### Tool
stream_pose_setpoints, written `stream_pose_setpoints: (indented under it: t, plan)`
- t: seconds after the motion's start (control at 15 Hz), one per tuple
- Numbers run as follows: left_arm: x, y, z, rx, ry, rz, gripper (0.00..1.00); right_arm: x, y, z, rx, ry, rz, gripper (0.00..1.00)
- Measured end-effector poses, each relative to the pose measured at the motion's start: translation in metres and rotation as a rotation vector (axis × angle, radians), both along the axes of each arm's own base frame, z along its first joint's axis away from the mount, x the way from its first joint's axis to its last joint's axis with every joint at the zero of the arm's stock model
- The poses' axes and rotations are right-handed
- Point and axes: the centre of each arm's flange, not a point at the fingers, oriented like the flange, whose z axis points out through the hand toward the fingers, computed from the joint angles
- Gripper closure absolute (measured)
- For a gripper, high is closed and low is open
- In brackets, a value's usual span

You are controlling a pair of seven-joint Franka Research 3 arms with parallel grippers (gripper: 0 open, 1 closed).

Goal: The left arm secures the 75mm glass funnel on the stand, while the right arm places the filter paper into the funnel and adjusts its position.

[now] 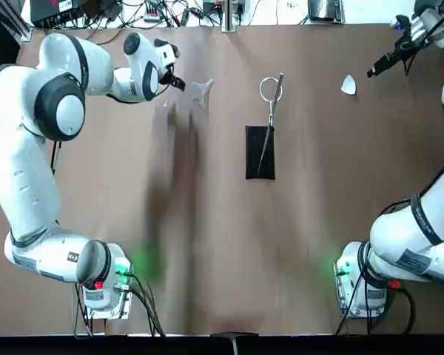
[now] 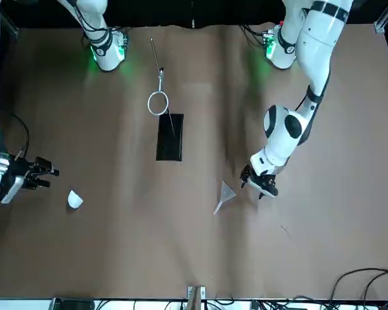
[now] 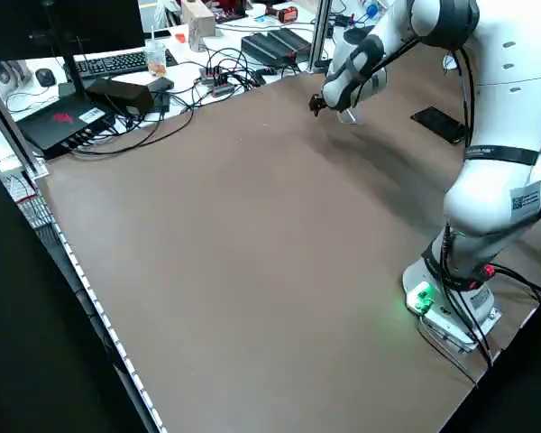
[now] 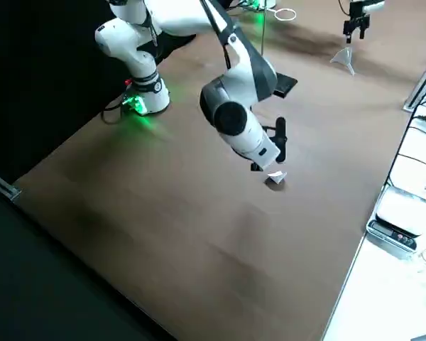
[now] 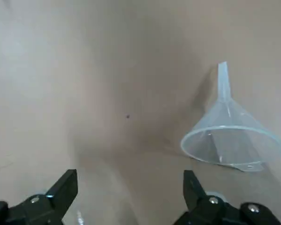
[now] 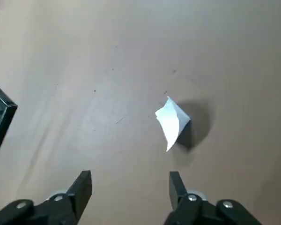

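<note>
Left gripper point(image 5: 130, 173): nearest the camera in its wrist view; fingers spread wide apart, above the table point(image 1: 214, 244), hand unloaded.
Right gripper point(image 6: 131, 176): fingers likewise spread wide apart, above the table, hand unloaded.
Clock reference: top view, 12 o'clock pointing away from the arm bases.
75mm glass funnel point(image 5: 232, 138): clear cone on its side on the table, near the left gripper at its 4 o'clock; stem toward 1 o'clock, mouth toward 7 o'clock.
Filter paper point(image 6: 173, 121): white, folded, rounded cone shape; on the table near the right gripper, between its 8 and 9 o'clock; apart from the funnel.
Stand point(image 1: 260, 164): located between the two arms; black rectangular base at 4 o'clock from the left gripper, 8 o'clock from the right gripper. Upright metal rod carries a round wire ring point(image 2: 158, 103), seen at 12 o'clock of the base.
Obstruction: stand rod and ring lie between the funnel and the filter paper.
Left arm point(image 1: 22, 170): base at the table's 7 o'clock.
Right arm point(image 1: 414, 237): base at the table's 5 o'clock.
Far edge: cables point(image 1: 159, 11) from 11 to 12 o'clock; black box point(image 1: 59, 11) at 11 o'clock.
</note>
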Motion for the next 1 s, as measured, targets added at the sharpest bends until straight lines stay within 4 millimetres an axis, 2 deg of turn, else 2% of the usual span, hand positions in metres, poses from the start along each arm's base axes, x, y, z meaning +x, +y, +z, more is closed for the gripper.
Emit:
stream_pose_setpoints:
  t: [0.2, 0.53, 0.93, 1.0]
  plan:
    - [0.000, -0.010, 0.001, -0.011, -0.008, -0.013, 0.00, 0.000, -0.006, -0.025, 0.035, -0.058, 0.054, 0.28]
    - [-0.003, -0.025, 0.001, -0.020, -0.007, -0.021, 0.00, 0.004, -0.012, -0.054, 0.013, -0.121, 0.068, 0.31]
    - [-0.001, -0.032, 0.006, -0.035, -0.010, -0.001, 0.00, 0.017, 0.006, -0.083, -0.011, -0.166, 0.037, 0.34]
    - [0.000, -0.034, 0.007, -0.036, -0.013, -0.005, 0.00, 0.021, 0.013, -0.089, -0.018, -0.173, 0.033, 0.35]
